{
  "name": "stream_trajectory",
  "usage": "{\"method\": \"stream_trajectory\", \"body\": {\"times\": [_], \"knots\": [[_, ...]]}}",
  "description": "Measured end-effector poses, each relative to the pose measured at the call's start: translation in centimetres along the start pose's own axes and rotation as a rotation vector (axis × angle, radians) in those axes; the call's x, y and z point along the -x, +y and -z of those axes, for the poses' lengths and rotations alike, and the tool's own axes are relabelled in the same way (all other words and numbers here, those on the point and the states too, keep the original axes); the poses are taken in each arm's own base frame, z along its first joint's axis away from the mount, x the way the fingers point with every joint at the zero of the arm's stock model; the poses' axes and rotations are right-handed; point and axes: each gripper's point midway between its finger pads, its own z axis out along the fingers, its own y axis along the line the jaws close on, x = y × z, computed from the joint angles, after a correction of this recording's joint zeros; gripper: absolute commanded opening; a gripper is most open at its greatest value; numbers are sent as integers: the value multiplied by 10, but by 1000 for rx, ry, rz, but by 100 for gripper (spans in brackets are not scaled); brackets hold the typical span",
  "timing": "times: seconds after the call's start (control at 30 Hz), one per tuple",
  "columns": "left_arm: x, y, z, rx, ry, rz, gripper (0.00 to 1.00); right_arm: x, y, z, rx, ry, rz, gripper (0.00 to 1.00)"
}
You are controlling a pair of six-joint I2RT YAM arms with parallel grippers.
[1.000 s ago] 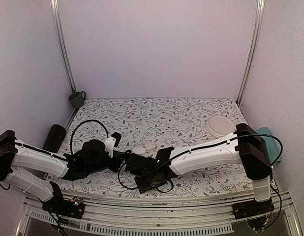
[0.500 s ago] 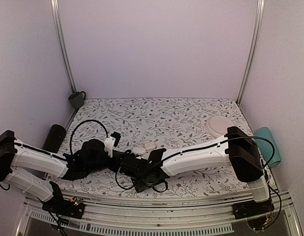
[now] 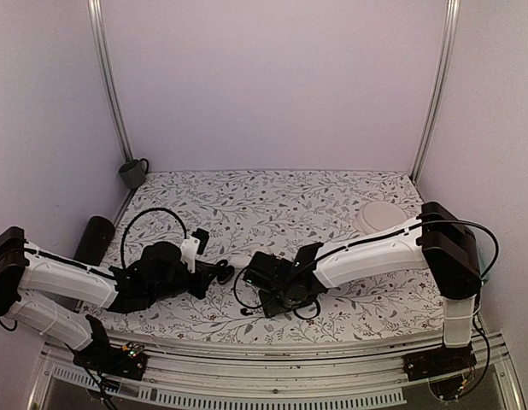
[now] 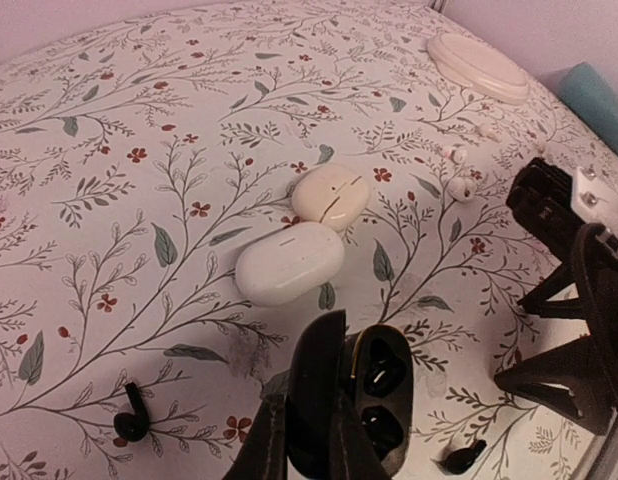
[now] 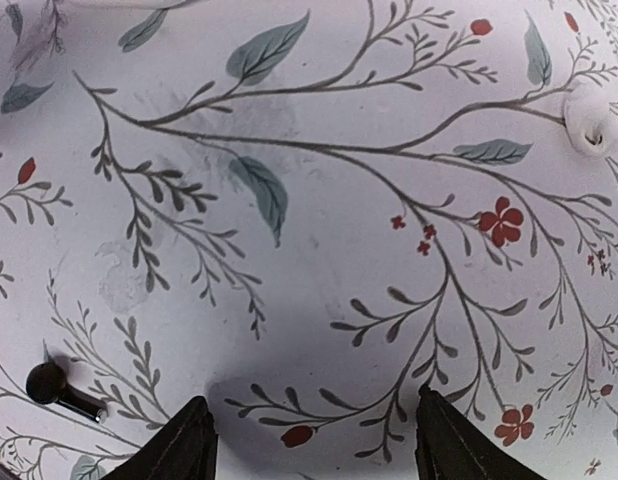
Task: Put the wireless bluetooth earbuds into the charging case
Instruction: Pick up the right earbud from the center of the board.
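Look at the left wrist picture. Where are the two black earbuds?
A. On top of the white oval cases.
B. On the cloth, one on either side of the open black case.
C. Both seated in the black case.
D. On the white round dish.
B: one black earbud lies left of the open charging case and the other right of it, both on the flowered cloth.

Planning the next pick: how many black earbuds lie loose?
2. In the left wrist view, one earbud lies left of the open case, the other right of it. More may sit inside.
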Motion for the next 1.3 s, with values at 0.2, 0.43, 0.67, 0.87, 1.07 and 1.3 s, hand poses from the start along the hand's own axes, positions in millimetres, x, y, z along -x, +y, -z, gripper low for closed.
{"method": "stream_trajectory", "body": {"times": [0.2,0.43,0.67,0.87,1.07,1.3], "knots": [[0,0,0,0,0,0,0,-1,7,2,50,1,3,58],[0,0,0,0,0,2,0,-3,46,23,188,49,-26,49],[0,0,0,1,0,3,0,26,83,49,297,30,-69,42],[-1,1,4,0,-7,5,0,21,89,33,273,74,-67,36],[-4,4,7,5,-6,5,0,13,86,17,226,114,-60,34],[-4,10,12,18,-17,11,0,18,92,12,216,112,-54,29]]}}
